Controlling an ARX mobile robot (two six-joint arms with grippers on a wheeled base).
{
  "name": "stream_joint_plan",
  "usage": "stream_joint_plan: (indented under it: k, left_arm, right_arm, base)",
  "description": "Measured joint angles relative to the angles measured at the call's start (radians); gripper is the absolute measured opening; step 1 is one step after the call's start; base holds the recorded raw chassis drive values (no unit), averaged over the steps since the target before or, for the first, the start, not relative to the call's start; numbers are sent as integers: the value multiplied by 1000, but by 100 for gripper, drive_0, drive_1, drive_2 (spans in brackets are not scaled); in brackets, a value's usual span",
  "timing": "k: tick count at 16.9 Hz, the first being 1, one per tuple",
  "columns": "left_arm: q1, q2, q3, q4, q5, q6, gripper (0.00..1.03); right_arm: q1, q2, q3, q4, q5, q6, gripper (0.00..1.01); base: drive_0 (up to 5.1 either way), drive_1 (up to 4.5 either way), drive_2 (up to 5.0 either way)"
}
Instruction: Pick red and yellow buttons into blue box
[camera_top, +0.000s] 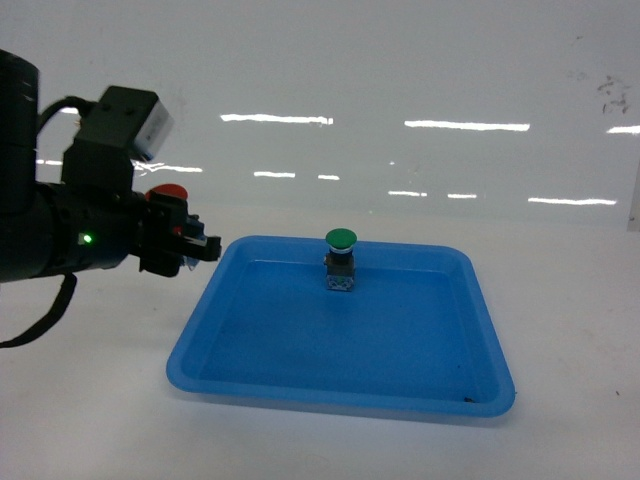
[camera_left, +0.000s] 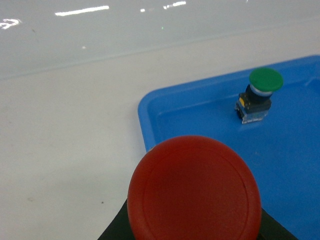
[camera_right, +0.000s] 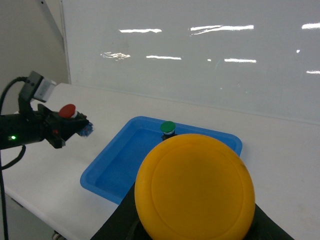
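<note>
The red button and the yellow button fill their wrist views — bases, and whatever holds them, hidden beneath the caps.

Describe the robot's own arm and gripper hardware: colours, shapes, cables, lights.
The left arm is a thick black cylinder with a small green indicator light. A boxy camera module, black with a silver-grey face, sits on top, and black cables loop above and below. The left gripper is black with flat, squared fingers. Of the right arm only a dark edge shows in its own wrist view.

Red button gripper-held, yellow button likewise
</note>
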Motion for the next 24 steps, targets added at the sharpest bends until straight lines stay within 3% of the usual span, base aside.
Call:
stream_joint_plan:
  k: [2,4,11,18,24]
  left_arm:
    - [0,-322,-124,-26,-7,-96,24]
    - [-3,-444,-170,-56,-20,-122,24]
    - [-6,-633,-224,-98,-40,-135,24]
    - [11,-846,-296,-229,-75,-183,24]
    - [18,-851,-296,-231,-78,-199,24]
  right_arm:
    - [0,0,0,0,0,0,26]
    - [0,0,0,0,0,0,26]
    - [0,0,0,0,0,0,26]
    - [0,0,0,0,0,0,26]
    - [0,0,0,0,0,0,26]
  base:
    - [0,0,0]
    - [0,0,0]
    - [0,0,0]
    - [0,0,0]
    - [0,0,0]
